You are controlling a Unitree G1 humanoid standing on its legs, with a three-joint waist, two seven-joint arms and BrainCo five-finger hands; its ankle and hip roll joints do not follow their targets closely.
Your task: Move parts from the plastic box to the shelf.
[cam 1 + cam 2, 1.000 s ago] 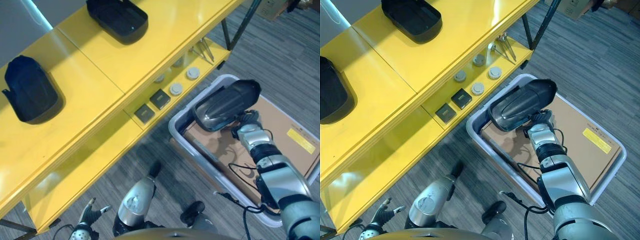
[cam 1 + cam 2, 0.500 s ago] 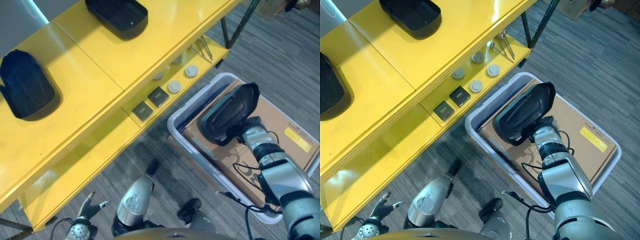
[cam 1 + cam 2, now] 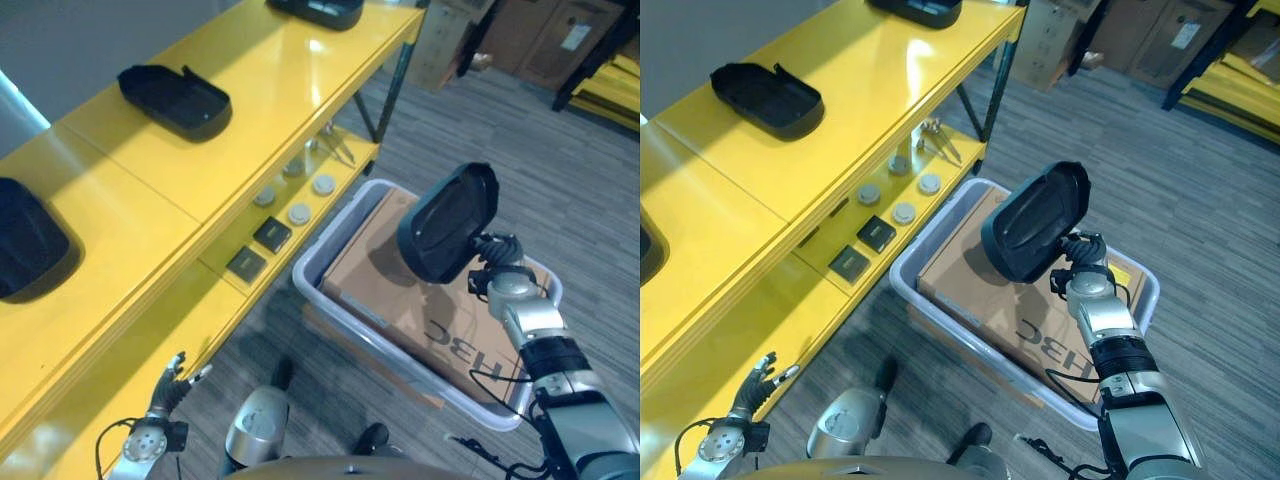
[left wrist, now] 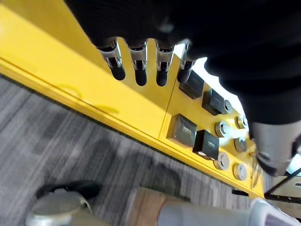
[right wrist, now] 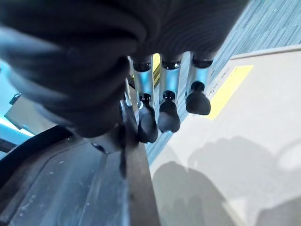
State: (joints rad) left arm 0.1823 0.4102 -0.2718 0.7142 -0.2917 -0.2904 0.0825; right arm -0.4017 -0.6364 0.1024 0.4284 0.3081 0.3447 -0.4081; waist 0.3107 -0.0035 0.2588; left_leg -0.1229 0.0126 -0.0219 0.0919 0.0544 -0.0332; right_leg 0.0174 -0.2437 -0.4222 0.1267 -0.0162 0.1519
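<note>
Centre right of both eye views: grey plastic box (image 3: pixel 320 300) on the floor, holding one brown cardboard sheet or carton (image 3: pixel 400 290) that nearly fills it. Right hand (image 3: pixel 1080 262) is above the box, fingers curled on the edge of a black moulded part (image 3: pixel 1033 222), which is lifted clear of the cardboard and tilted, hollow side facing the camera. Right wrist view shows the fingers (image 5: pixel 167 110) pressed on the part's rim with the cardboard below.

Upper left: yellow shelf (image 3: pixel 270 90). Top level carries three more black parts: one at the left edge (image 3: pixel 25 240), one further along (image 3: pixel 175 100), one at the top edge (image 3: pixel 320 10), well apart from each other. Lower level (image 3: pixel 890 235) has four small black blocks (image 3: pixel 865 248) in two rows of two, about five round silver discs (image 3: pixel 902 213) beyond them, and thin metal tools (image 3: pixel 935 135) at the far end.

Lower left: left hand (image 3: pixel 165 395) hangs low beside the shelf's lower level, fingers straight, empty. Cardboard cartons (image 3: pixel 445 35) stand on the floor at the top right, behind the shelf leg.
</note>
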